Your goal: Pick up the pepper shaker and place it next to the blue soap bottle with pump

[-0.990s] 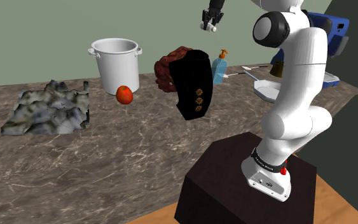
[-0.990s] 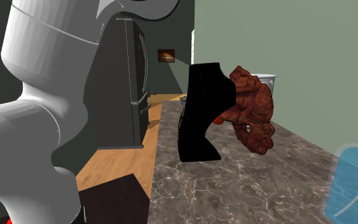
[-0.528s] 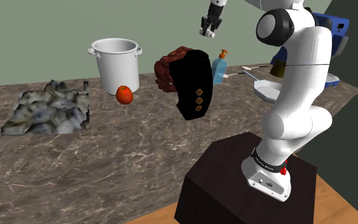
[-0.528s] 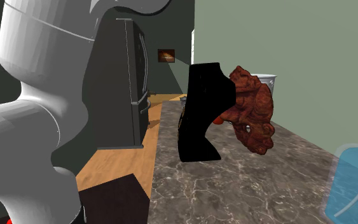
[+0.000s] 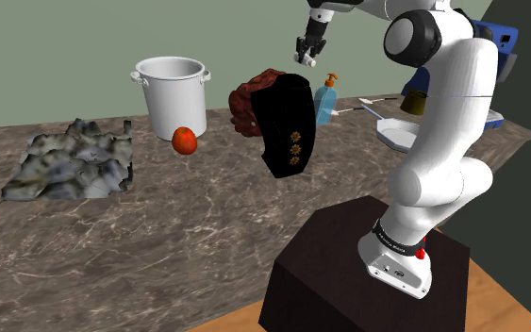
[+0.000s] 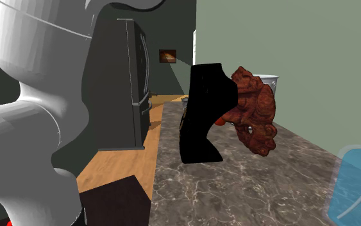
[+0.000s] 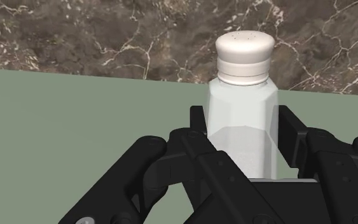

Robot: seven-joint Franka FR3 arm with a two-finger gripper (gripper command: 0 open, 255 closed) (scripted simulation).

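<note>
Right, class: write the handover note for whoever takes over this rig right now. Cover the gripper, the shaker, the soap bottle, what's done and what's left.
Gripper: shut on the shaker, a white-capped one, held on its side between the fingers.
Position: high over the counter, close to the wall; in the shoulder view it is above and slightly left of the soap bottle.
Bottle: upright on the counter, near the wall.
Done: shaker picked up.
Left: lower it, set it down beside the bottle, release.

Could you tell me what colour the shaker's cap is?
White cap, best seen in the wrist view.
</note>
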